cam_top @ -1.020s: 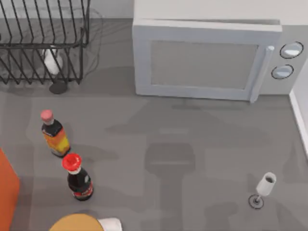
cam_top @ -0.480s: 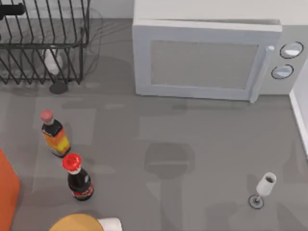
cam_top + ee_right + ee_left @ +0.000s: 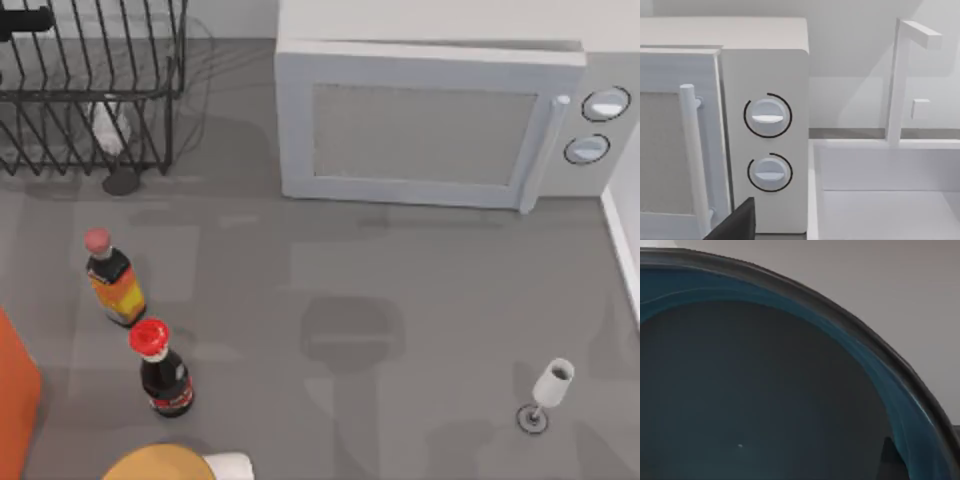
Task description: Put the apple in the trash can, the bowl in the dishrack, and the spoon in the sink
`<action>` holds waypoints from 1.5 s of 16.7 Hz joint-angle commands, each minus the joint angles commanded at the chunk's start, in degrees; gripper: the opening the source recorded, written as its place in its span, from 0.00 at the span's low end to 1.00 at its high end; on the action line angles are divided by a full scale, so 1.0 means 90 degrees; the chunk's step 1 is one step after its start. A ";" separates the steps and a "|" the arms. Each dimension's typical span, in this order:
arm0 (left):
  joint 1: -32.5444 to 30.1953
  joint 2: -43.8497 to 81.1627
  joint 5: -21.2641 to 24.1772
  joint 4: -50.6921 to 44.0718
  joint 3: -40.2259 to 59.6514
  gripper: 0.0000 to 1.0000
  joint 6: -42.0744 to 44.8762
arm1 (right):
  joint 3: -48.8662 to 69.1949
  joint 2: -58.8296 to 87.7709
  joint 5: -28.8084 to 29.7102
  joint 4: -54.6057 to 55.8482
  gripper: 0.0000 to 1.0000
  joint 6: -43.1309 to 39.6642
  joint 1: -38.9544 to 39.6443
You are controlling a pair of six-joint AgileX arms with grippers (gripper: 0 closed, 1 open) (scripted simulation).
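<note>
The bowl (image 3: 760,390) is right up against the left wrist camera, dark teal inside with a dark rim. My left gripper is shut on its edge, with one dark finger (image 3: 890,460) inside the bowl. In the top view a black part of my left arm (image 3: 25,18) pokes in above the black wire dishrack (image 3: 90,95) at the far left. A dark part of my right gripper (image 3: 735,225) shows before the microwave, beside the white sink (image 3: 880,210). The apple and the spoon are out of view.
A white microwave (image 3: 430,125) stands at the back. Two bottles (image 3: 113,278) (image 3: 160,368) stand at the left, a wine glass (image 3: 545,392) at the front right, another (image 3: 108,128) by the rack. An orange body (image 3: 15,400) is at the left edge, a yellow-orange disc (image 3: 160,465) in front.
A black part of my left arm has come into the top view above the dishrack's far left corner. The shadows on the table have shifted. Nothing on the table has moved.
</note>
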 joint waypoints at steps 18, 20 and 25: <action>0.0011 -0.0004 0.0000 -0.0003 0.0001 1.00 0.0001 | 0.0000 0.0000 0.0000 0.0000 1.00 0.0000 0.0000; 0.0002 -0.0170 -0.0013 -0.0124 -0.0132 1.00 0.0037 | 0.0000 0.0000 0.0000 0.0000 1.00 0.0000 0.0000; -0.0046 -0.1615 -0.0124 -0.0942 -0.1032 1.00 0.0153 | 0.0000 0.0000 0.0000 0.0000 1.00 0.0000 0.0000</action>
